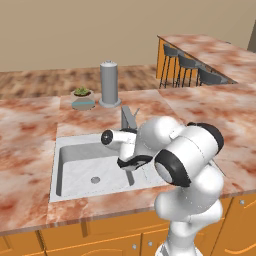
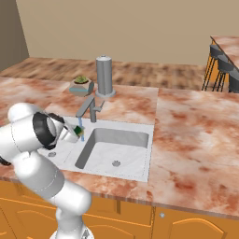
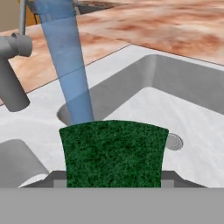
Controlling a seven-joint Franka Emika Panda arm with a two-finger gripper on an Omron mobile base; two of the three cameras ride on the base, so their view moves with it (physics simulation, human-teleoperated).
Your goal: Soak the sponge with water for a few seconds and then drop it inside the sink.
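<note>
The end effector (image 3: 113, 186) is clamped on the sponge (image 3: 113, 153), held above the sink (image 3: 192, 118), with the water (image 3: 70, 74) falling onto the sponge's far edge.

Potted plant (image 1: 82, 98) beside grey canister (image 1: 109, 84); bar stools (image 1: 187, 67).

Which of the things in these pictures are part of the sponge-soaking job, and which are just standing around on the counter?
Part of the job:
- sponge, held in the gripper
- water, running down onto the sponge
- sink with its faucet

Just standing around:
- potted plant
- grey cylinder behind the faucet
- bar stools at the far counter
</note>
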